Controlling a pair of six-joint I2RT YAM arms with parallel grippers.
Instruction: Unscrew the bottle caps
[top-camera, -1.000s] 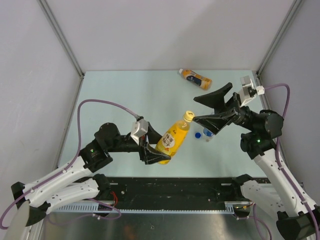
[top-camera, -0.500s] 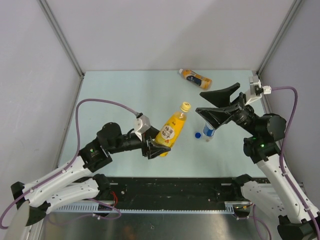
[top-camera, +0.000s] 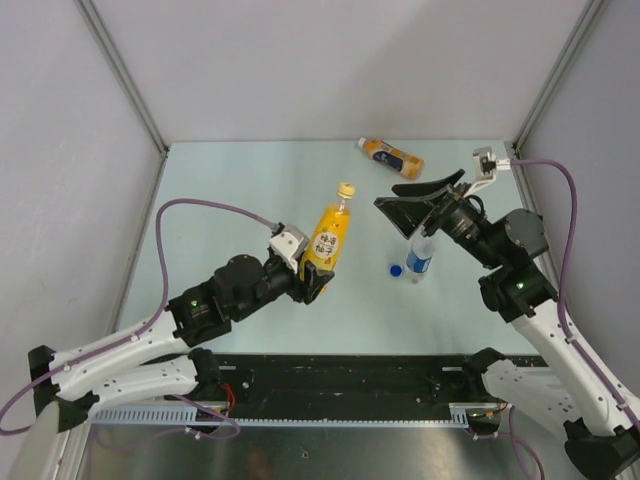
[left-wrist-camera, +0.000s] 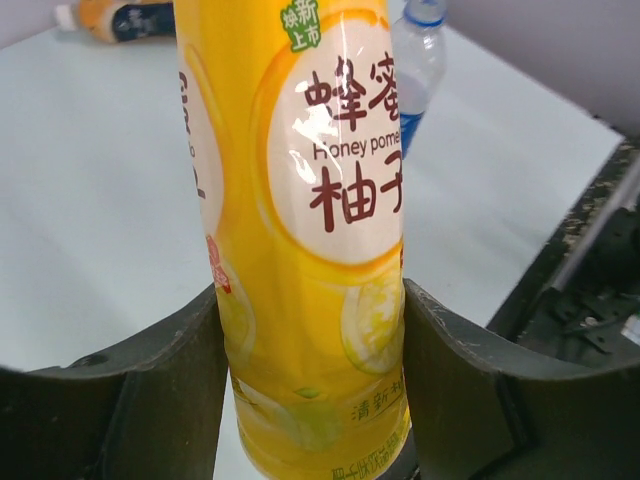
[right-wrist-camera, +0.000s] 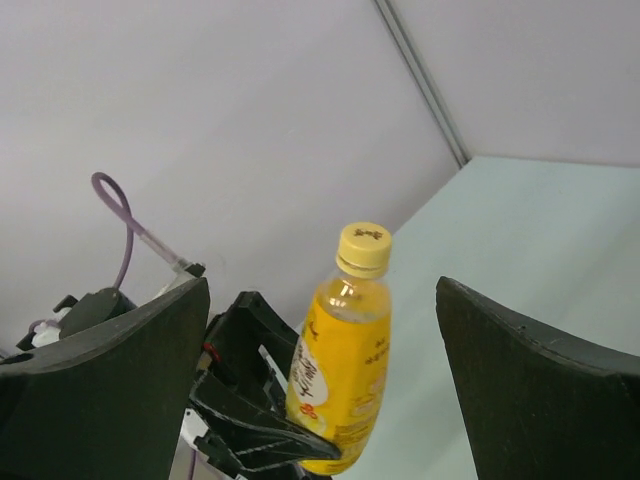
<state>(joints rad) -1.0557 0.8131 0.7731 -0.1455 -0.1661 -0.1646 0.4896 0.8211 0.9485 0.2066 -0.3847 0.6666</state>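
Left wrist view: yellow bottle (left-wrist-camera: 300, 250) tight between the two left fingers (left-wrist-camera: 130, 400)

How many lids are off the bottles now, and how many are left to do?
One looks done: the blue cap lies on the table beside the clear bottle. In hand: the left fingers grip the yellow bottle, yellow cap on, and the right fingers stand wide open facing it. Left: that cap, plus the white cap on the orange bottle lying at the far side.
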